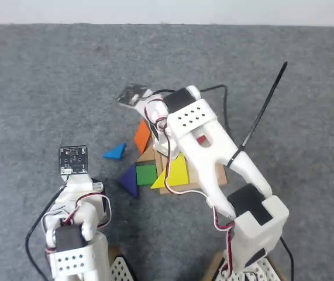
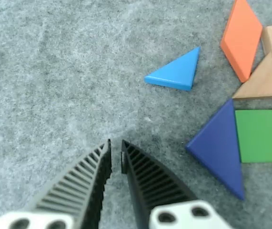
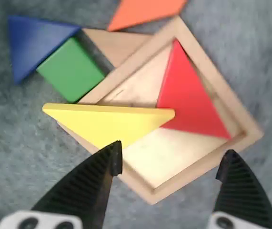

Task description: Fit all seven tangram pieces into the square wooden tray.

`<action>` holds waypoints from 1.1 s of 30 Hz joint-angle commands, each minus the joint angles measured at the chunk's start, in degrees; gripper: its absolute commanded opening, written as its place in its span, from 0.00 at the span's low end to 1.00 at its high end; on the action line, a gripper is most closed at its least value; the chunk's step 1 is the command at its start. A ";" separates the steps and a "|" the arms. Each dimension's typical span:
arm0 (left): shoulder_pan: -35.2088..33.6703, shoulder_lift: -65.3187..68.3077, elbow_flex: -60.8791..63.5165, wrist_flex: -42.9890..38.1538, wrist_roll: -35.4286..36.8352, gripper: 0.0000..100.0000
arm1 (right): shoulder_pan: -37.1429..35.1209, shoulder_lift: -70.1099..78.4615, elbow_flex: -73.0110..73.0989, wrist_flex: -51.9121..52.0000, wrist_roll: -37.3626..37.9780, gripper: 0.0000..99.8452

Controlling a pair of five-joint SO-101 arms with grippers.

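The square wooden tray (image 3: 203,165) lies under my open right gripper (image 3: 173,155), which holds nothing. A red triangle (image 3: 188,95) lies flat inside the tray. A yellow triangle (image 3: 109,121) rests across the tray's rim, half in and half out. Just outside the tray lie a green square (image 3: 71,69), a dark blue triangle (image 3: 31,38), a bare wood triangle (image 3: 112,45) and an orange parallelogram (image 3: 143,12). A light blue triangle (image 2: 176,74) lies alone on the carpet. My left gripper (image 2: 115,145) is slightly open and empty, short of that triangle.
Everything rests on grey carpet (image 1: 50,82). The right arm (image 1: 213,158) reaches across the tray in the high view and covers most of it. The left arm (image 1: 76,199) stands at the front left. Open carpet lies to the left and far side.
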 commanded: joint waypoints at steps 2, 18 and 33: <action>0.35 -0.97 -0.31 0.18 -0.26 0.04 | 2.68 0.13 1.93 0.13 -2.29 0.30; 0.35 -0.97 -0.31 0.18 -0.26 0.04 | 6.81 -4.53 23.03 -17.98 -3.69 0.29; 0.35 -0.97 -0.31 0.18 -0.26 0.04 | 5.05 4.00 12.40 -21.23 -3.69 0.29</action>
